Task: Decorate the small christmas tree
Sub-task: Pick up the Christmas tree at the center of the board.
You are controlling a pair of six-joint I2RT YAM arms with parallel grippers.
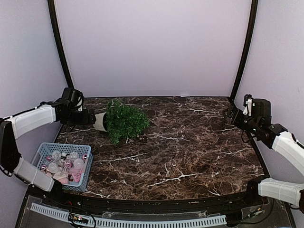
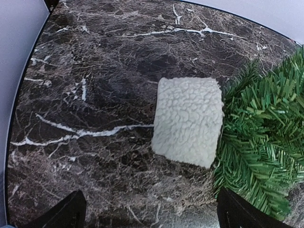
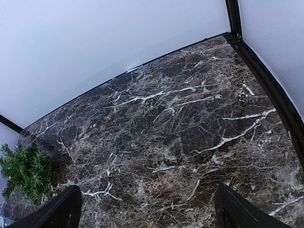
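Marble table (image 1: 190,156) holds the small christmas tree (image 1: 124,121), lying sideways

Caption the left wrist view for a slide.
Open left gripper over the small christmas tree, lying on its side on the marble table.

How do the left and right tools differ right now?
Left tool faces the white pot of the toppled small christmas tree up close; right tool faces mostly table, tree far off. Left sits by the table's left edge, right by its right edge. Both open, empty.
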